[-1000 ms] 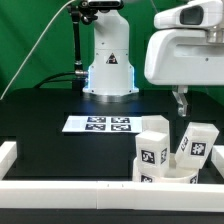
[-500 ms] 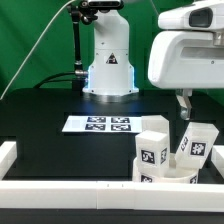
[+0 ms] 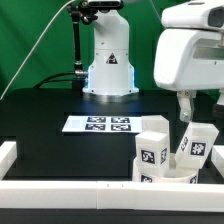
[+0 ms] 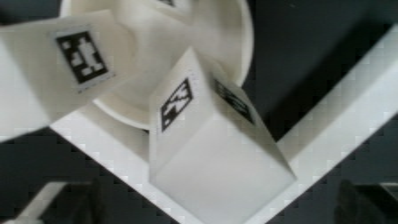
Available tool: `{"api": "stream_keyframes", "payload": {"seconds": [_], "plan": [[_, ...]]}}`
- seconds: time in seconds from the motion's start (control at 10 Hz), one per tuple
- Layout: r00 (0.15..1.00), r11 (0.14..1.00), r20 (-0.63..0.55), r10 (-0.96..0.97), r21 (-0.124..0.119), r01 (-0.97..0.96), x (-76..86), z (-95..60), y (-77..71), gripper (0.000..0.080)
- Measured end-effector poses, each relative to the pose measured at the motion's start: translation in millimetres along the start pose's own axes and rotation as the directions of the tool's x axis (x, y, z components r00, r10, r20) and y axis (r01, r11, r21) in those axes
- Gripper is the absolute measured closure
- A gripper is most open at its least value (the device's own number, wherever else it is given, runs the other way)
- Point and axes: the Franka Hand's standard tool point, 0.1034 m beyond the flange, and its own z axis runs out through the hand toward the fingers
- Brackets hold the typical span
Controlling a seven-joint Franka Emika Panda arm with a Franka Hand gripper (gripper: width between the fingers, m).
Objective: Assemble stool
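Rails (image 3: 70,185), white and long, edge the near side of the black surface (image 3: 40,115), with a short return at the exterior view's left.

Stool parts, white plastic with black-and-white square tags, sit bunched just behind the near rail toward the exterior view's right. Seat (image 3: 165,178): low round disc, lying in the corner against the rail. Legs: one blocky leg (image 3: 153,148) stands upright on the seat; a second (image 3: 195,142) leans tilted beside it, touching or nearly so. The wrist view shows the seat (image 4: 222,40) as a pale round rim with a tagged leg (image 4: 196,130) rising from it and another tagged leg (image 4: 63,60) alongside, rails crossing beneath.

Marker board (image 3: 98,124): thin flat white sheet of tags, lying mid-surface, its right end close to the stool parts.

Tool (image 3: 186,108): hanging above the tilted leg, fingers spread wide, holding nothing.

Arm base (image 3: 108,60): white pedestal at the far edge, green backdrop behind.
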Motion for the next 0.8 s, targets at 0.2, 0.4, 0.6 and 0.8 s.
{"api": "stream_keyframes", "payload": {"seconds": [0.2, 0.4, 0.6, 0.8], "plan": [[0.981, 0.981, 0.008, -0.195, -0.010, 0.195, -1.7, 0.7, 4.3, 0.0151], [0.957, 0.957, 0.021, -0.291, -0.018, 0.291, -4.3, 1.0, 8.3, 0.0151], [0.915, 0.915, 0.041, -0.402, -0.026, 0.403, -7.4, 1.2, 12.9, 0.0151], [0.832, 0.833, 0.070, -0.550, -0.028, 0.552, -9.3, 2.6, 15.4, 0.0151]]}}
